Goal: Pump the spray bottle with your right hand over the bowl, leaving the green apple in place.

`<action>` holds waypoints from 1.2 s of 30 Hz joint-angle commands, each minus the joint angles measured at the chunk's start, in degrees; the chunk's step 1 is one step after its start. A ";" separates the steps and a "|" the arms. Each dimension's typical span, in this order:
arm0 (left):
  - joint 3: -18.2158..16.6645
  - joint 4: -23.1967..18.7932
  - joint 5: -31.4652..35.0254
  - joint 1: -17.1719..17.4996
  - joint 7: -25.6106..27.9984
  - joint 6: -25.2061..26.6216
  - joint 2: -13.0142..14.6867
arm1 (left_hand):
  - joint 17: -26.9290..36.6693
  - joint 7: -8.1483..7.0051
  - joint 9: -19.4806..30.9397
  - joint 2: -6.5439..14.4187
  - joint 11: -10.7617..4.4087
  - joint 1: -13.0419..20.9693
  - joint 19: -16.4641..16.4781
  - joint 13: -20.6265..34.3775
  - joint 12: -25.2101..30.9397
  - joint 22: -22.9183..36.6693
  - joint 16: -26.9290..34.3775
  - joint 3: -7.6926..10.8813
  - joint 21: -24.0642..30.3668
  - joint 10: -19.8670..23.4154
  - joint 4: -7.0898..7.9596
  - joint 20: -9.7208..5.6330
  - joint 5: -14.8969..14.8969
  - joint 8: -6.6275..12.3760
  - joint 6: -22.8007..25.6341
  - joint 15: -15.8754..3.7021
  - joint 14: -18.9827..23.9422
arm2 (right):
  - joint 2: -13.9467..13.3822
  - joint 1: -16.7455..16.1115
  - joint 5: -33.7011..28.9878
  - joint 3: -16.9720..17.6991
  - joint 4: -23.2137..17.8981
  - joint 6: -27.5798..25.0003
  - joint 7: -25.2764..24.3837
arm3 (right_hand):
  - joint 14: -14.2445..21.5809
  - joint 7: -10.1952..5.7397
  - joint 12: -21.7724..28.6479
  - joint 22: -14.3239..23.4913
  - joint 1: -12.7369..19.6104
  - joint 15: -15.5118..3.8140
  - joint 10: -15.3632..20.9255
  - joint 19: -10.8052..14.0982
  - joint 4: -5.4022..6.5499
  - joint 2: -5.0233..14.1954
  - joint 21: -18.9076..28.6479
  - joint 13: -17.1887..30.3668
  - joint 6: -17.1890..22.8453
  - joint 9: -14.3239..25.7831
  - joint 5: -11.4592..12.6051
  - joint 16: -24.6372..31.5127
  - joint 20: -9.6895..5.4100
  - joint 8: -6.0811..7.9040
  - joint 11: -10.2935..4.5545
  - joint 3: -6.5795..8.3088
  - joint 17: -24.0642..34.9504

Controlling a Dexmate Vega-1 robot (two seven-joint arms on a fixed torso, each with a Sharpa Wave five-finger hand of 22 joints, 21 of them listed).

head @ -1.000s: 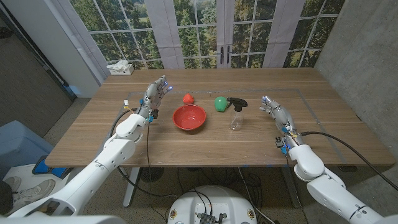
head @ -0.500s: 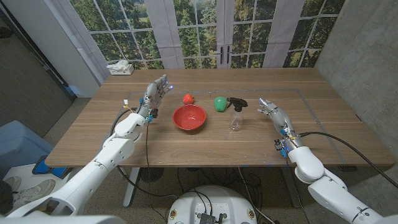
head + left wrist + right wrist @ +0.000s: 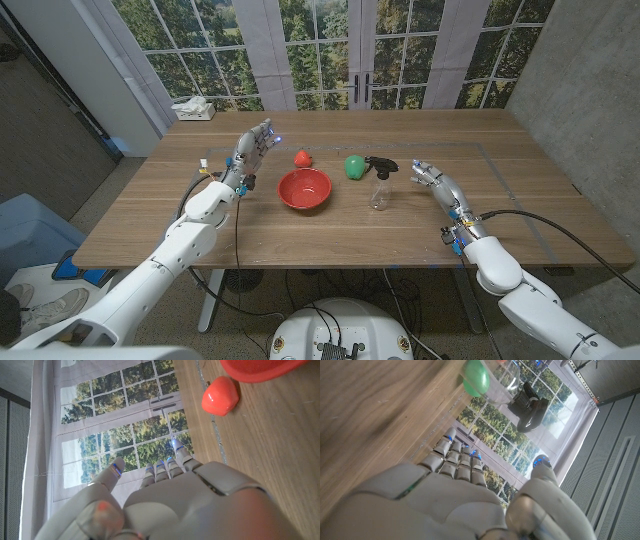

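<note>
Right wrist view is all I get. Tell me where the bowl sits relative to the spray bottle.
Observer: In the head view, the red bowl stands to the robot's left of the spray bottle, apart from it.
Operator: Give me the state of my right hand against the bottle.
Observer: The right hand is on the bottle's right side, fingers apart, with a gap between them. It is not touching the bottle.
Operator: Report the left hand.
Observer: The left hand is raised off to the left of the bowl, fingers apart, holding nothing.
</note>
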 commanded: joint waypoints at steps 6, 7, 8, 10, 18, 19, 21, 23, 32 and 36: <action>-0.24 -3.99 0.92 2.34 2.09 0.38 1.11 | 0.18 0.15 0.22 2.38 -0.07 -0.55 0.64 0.31 0.63 0.36 0.36 0.36 -0.53 0.43 0.25 -1.79 0.48 0.30 1.09 -0.83 0.40 | -0.93 3.44 -3.07 -2.51 3.78 1.18 2.26 | -0.26 -0.41 -0.51 0.20 1.97 -0.98 -0.86 0.48 -0.61 -0.52 -0.49 0.14 -1.10 0.39 0.79 -0.36 0.10 -0.34 -0.66 0.29 -0.05; -0.24 -4.20 1.08 2.39 2.14 0.44 1.29 | 0.18 0.13 0.22 2.38 -0.08 -0.56 0.65 0.31 0.63 0.36 0.36 0.37 -0.54 0.44 0.25 -1.77 0.48 0.30 1.11 -0.82 0.42 | -0.77 3.59 -3.42 -2.63 3.93 1.20 1.97 | -0.37 -0.51 -0.58 0.20 2.25 -0.95 -1.03 0.53 -0.67 -0.69 -0.55 0.15 -1.24 0.40 0.86 -0.44 0.08 -0.38 -0.73 0.32 -0.09; -0.26 -4.43 1.14 2.49 2.24 0.50 1.40 | 0.17 0.15 0.22 2.38 -0.07 -0.57 0.68 0.31 0.63 0.36 0.36 0.37 -0.56 0.45 0.25 -1.78 0.48 0.30 1.13 -0.83 0.43 | -0.86 3.81 -3.87 -2.75 4.04 1.07 1.89 | -0.43 -0.59 -0.59 0.20 2.42 -1.05 -1.06 0.55 -0.69 -0.79 -0.59 0.16 -1.36 0.41 0.89 -0.49 0.08 -0.43 -0.75 0.35 -0.11; -0.34 -4.75 1.21 2.66 2.40 0.46 1.48 | 0.17 0.15 0.22 2.37 -0.05 -0.59 0.70 0.31 0.64 0.36 0.36 0.39 -0.59 0.49 0.25 -1.78 0.49 0.31 1.17 -0.87 0.46 | -0.77 4.16 -4.35 -3.02 4.28 1.12 1.73 | -0.53 -0.77 -0.64 0.21 2.90 -1.10 -1.16 0.60 -0.76 -1.07 -0.70 0.20 -1.68 0.42 0.99 -0.59 0.09 -0.54 -0.88 0.41 -0.18; -0.43 -5.07 1.18 2.96 2.59 0.37 1.49 | 0.15 0.19 0.23 2.35 -0.19 -0.69 0.81 0.32 0.63 0.36 0.34 0.45 -0.79 0.57 0.26 -1.78 0.52 0.30 1.29 -0.85 0.55 | -1.05 5.50 -6.22 -4.10 4.46 0.33 1.66 | -0.97 -1.13 -0.92 0.22 4.75 -1.24 -1.93 0.79 -0.89 -2.02 -1.12 0.30 -2.52 0.49 1.40 -0.99 0.06 -0.77 -1.02 0.69 -0.42; -0.43 -5.07 1.09 2.96 2.47 0.43 1.54 | 0.15 0.20 0.23 2.35 -0.12 -0.70 0.81 0.32 0.62 0.36 0.34 0.46 -0.83 0.57 0.26 -1.78 0.53 0.29 1.28 -0.87 0.58 | -1.15 5.73 -6.38 -4.30 4.37 -0.02 1.83 | -1.06 -1.23 -0.91 0.22 4.98 -1.24 -1.92 0.78 -0.89 -2.12 -1.18 0.31 -2.69 0.50 1.45 -1.05 0.08 -0.82 -1.01 0.73 -0.45; -0.46 -5.11 1.10 3.03 2.54 0.42 1.55 | 0.15 0.14 0.23 2.34 -0.08 -0.72 0.84 0.32 0.61 0.36 0.33 0.48 -0.86 0.56 0.26 -1.81 0.53 0.28 1.29 -0.89 0.56 | -1.18 6.20 -6.43 -4.69 4.57 -0.03 2.19 | -1.15 -1.24 -1.04 0.22 5.39 -1.22 -2.24 0.78 -0.88 -2.30 -1.29 0.33 -2.89 0.52 1.53 -1.13 0.14 -0.88 -1.03 0.80 -0.50; -0.52 -5.19 1.02 3.14 2.44 0.38 1.63 | 0.14 0.20 0.23 2.33 -0.06 -0.74 0.86 0.32 0.61 0.36 0.31 0.49 -0.91 0.58 0.26 -1.80 0.54 0.27 1.29 -0.89 0.56 | -1.13 6.42 -6.97 -4.92 4.41 -0.62 1.83 | -1.31 -1.26 -1.09 0.23 5.91 -1.39 -2.43 0.81 -0.88 -2.52 -1.42 0.36 -3.07 0.54 1.65 -1.26 0.26 -0.91 -1.17 0.88 -0.56; -0.55 -5.68 1.03 3.26 2.67 0.82 1.88 | 0.12 0.14 0.23 2.31 -0.11 -0.82 1.03 0.32 0.60 0.37 0.31 0.56 -1.08 0.65 0.23 -1.80 0.57 0.26 1.38 -0.96 0.69 | -0.64 8.76 -5.88 -6.63 6.13 -0.91 3.58 | -2.14 -1.35 -1.50 0.29 8.02 -0.49 -3.78 0.11 -0.65 -2.98 -2.25 0.51 -3.81 0.64 2.07 -1.78 2.19 -1.03 -1.45 1.34 -0.76; -0.61 -6.18 1.18 3.37 2.99 1.09 2.10 | 0.11 0.14 0.24 2.30 -0.14 -0.85 1.06 0.32 0.59 0.37 0.31 0.59 -1.16 0.67 0.23 -1.77 0.58 0.25 1.40 -0.95 0.77 | -0.48 9.40 -6.34 -7.18 6.44 -0.74 3.49 | -2.49 -1.78 -1.58 0.34 8.48 -0.28 -4.23 -0.80 -0.39 -3.01 -2.83 0.59 -3.95 0.68 2.15 -1.91 3.29 -1.02 -1.50 1.42 -0.73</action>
